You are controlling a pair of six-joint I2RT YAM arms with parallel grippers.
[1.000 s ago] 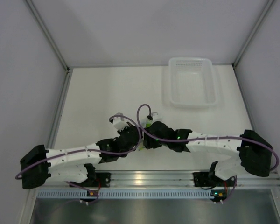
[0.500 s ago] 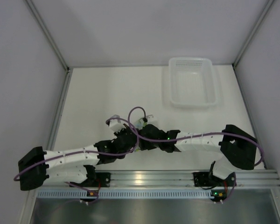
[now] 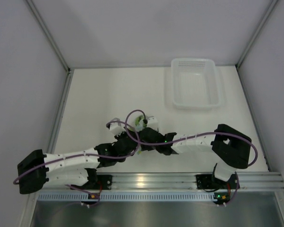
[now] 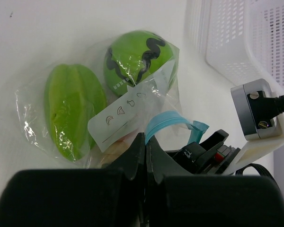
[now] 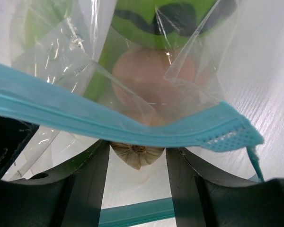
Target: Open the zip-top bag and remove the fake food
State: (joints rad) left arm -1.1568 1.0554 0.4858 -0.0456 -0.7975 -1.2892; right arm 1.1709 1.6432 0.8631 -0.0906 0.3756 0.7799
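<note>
The clear zip-top bag (image 4: pixel 146 90) lies on the white table and holds a round green ball with a dark zigzag (image 4: pixel 132 56), a lime-green oval (image 4: pixel 73 111) and a peach piece (image 5: pixel 151 80). My left gripper (image 4: pixel 146 139) is shut on the bag's edge beside the light blue zip strip (image 4: pixel 165 122). My right gripper (image 5: pixel 137 146) is inside the bag's mouth, between the two zip strips (image 5: pixel 109 120). Its jaws stand half open around a small beige fake food piece (image 5: pixel 137 156). In the top view both wrists meet over the bag (image 3: pixel 141 122).
A white translucent basket (image 3: pixel 173 90) stands at the back right and shows in the left wrist view (image 4: pixel 227 61). The right wrist's body (image 4: pixel 255 113) sits close beside the left gripper. The arms' bases and a metal rail (image 3: pixel 142 179) lie along the near edge.
The right arm has folded in and moved left, carrying its gripper further toward the bag. The left wrist has shifted slightly left and nearer with the bag.
</note>
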